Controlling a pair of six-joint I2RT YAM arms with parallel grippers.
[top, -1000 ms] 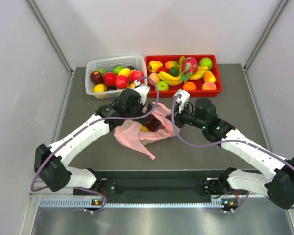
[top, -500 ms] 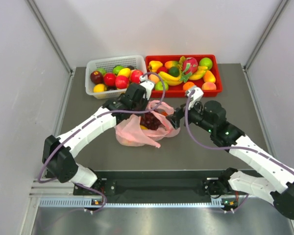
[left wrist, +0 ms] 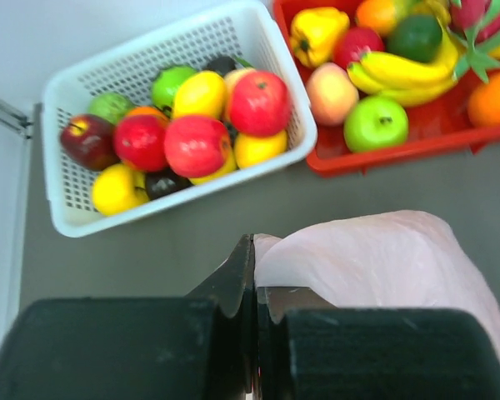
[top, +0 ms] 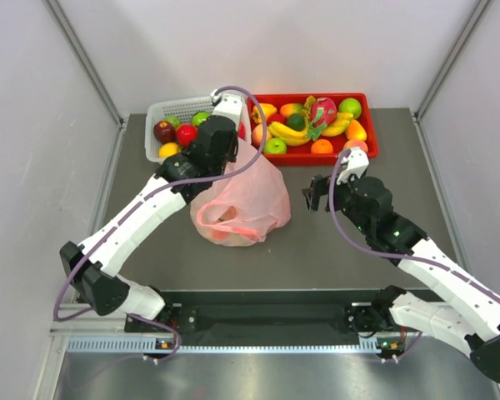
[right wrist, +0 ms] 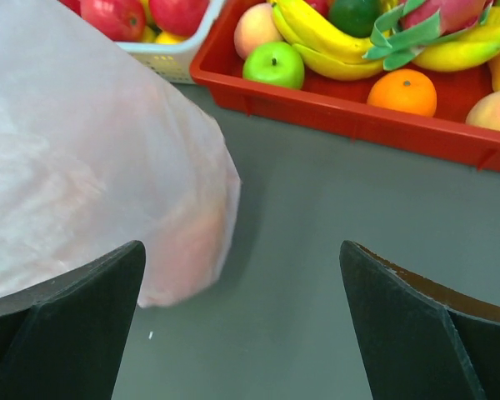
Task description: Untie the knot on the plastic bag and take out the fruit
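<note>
Grey matte table (top: 317,250) boxed in by plain white walls (top: 258,50); white basket (top: 160,112) and red tray (top: 370,125) along far edge. Mid-table, pink plastic bag (top: 237,196) pinched at top by clamped left gripper (left wrist: 254,250). Right gripper (right wrist: 242,250) spread wide, empty, just right of bag, not touching.

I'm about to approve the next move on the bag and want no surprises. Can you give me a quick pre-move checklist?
1. Left gripper shut on the top of the plastic bag: ok.
2. Right gripper open and apart from the bag: ok.
3. Knot undone: cannot tell, no view shows it.
4. Fruit out of the bag: not ok, some shows through its lower part.
</note>
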